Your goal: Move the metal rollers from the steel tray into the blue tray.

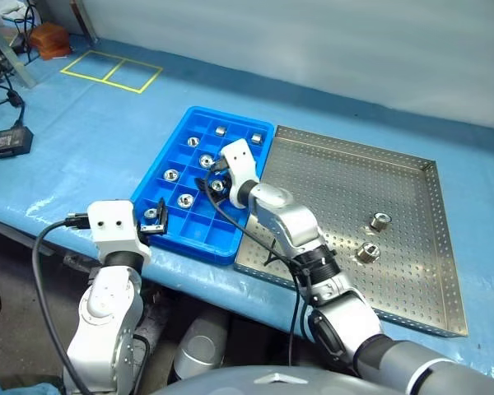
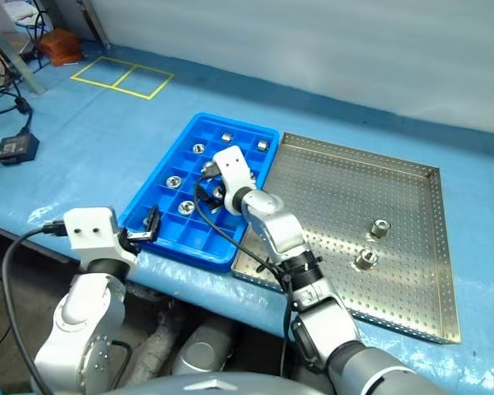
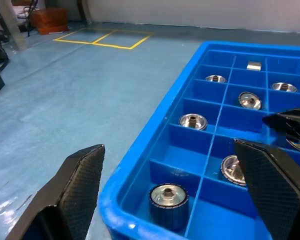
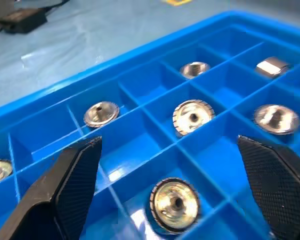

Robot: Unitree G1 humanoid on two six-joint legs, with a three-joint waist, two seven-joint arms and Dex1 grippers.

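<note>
My right tool (image 4: 172, 190) hangs over the middle of the blue tray (image 1: 174, 145), its two black fingers spread wide and holding nothing. Directly beneath it, inside one of the blue tray's square compartments, a metal roller (image 4: 174, 204) sits on end with its dark centre facing up. More of the metal rollers (image 1: 219, 129) lie one to a compartment around it, several toward the blue tray's far end and one (image 3: 168, 201) in a corner compartment at its near end.

My left tool (image 3: 175, 195) is level at the blue tray's near corner, fingers wide apart and empty, one finger outside the rim and the other over the compartments.

The steel tray (image 1: 337, 169) lies flat on the counter (image 1: 90, 140), touching the blue tray's long side. Two rollers (image 1: 380, 220) stand on its perforated floor, well apart from the blue tray and close to each other.
</note>
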